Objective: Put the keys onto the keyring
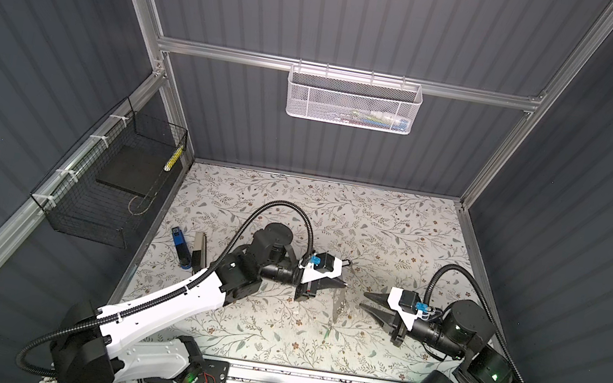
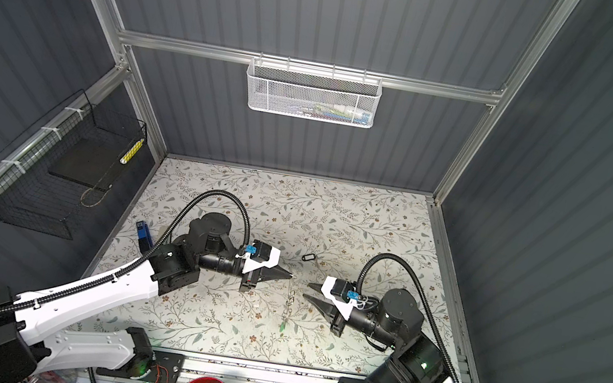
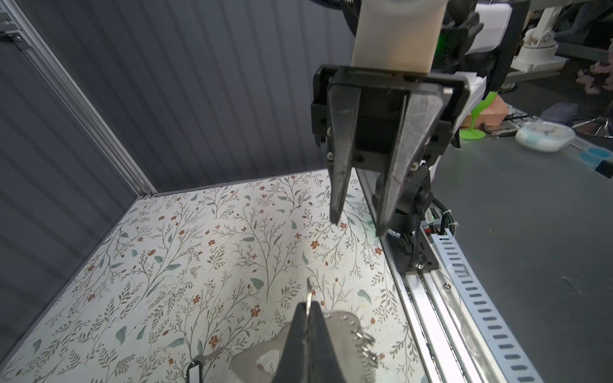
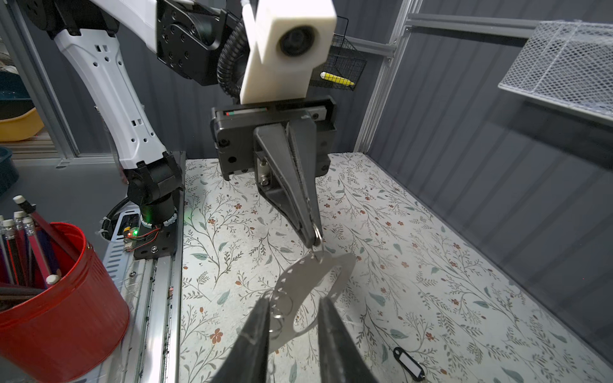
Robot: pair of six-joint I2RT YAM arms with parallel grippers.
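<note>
Left gripper [image 4: 311,236] clenches a small wire ring [image 4: 318,230] (keyring [image 4: 300,275] hanging beneath, above the table [image 4: 431,265]); right gripper [image 4: 295,301] stands released, just beside.

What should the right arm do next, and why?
Probably move the open right gripper to the ring at the left gripper's fingertips and close on it. The left gripper holds the keyring hanging, the green tag seems to dangle from it already, and the black one is loose.
</note>
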